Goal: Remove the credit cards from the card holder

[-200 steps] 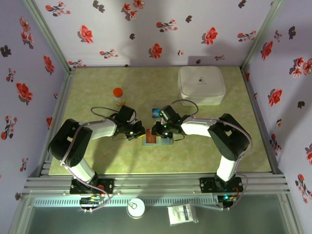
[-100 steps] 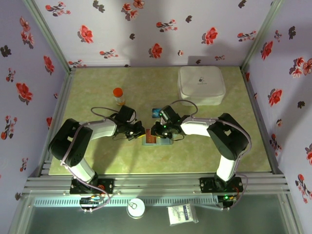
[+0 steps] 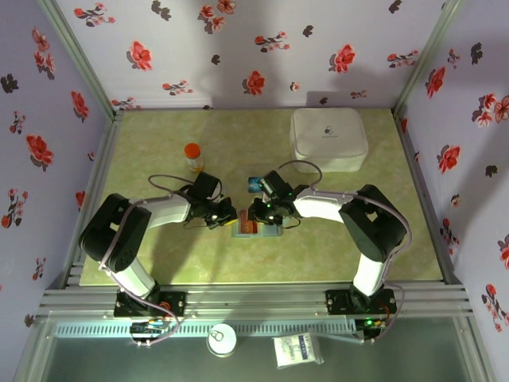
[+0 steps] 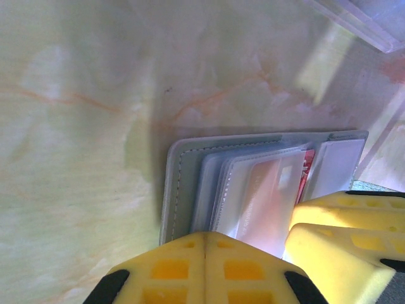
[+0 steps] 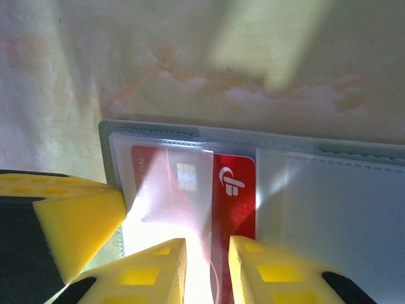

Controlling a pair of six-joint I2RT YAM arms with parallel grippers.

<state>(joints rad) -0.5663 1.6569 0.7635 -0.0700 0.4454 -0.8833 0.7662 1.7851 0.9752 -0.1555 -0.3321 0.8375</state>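
Left fingers, pressed shut, pin the holder; right fingers, narrowly apart, straddle the red card. We fear they slip off, or drag the holder along.

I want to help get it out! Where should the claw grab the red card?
Grab the red card by its bare strip with the white logo, the part poking out of the clear sleeve. Come from above, near the middle of the card holder: the card lies flat, the rest sits under plastic, and the pocket seems to open that way.
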